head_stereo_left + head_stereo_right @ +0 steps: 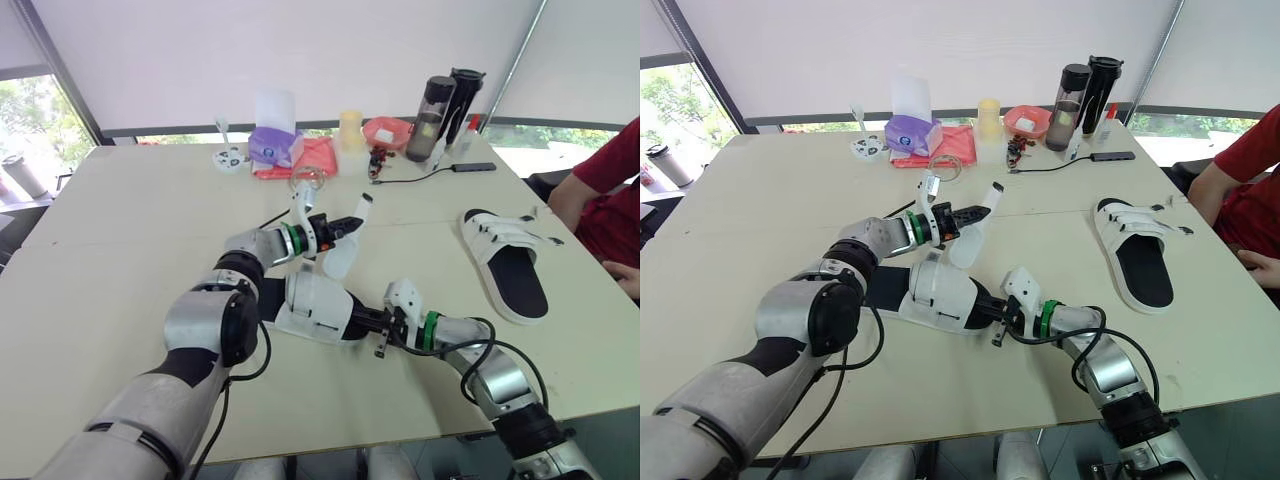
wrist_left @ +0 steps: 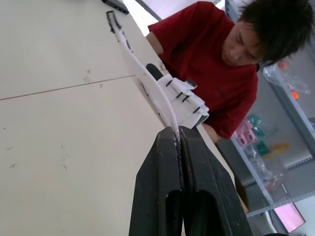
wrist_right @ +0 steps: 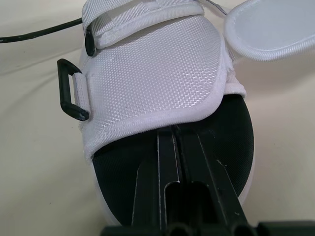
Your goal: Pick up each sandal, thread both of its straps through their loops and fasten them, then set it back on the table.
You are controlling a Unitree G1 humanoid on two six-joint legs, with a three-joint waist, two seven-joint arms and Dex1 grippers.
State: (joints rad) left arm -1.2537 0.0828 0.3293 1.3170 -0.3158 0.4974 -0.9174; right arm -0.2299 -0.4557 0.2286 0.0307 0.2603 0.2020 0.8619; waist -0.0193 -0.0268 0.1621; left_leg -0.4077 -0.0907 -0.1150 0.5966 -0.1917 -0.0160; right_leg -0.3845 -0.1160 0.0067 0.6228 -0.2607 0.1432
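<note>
My left gripper (image 2: 178,130) is pinched shut on the strap (image 2: 147,78) of the sandal (image 1: 315,305), which lies mid-table (image 1: 120,220). My right gripper (image 3: 173,130) is closed, tips at the upper's edge.

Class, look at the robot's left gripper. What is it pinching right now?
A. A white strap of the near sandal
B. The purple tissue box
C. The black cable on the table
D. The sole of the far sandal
A: in the left wrist view the left gripper is closed on the thin white strap. The head views show that strap rising from the near sandal.
</note>
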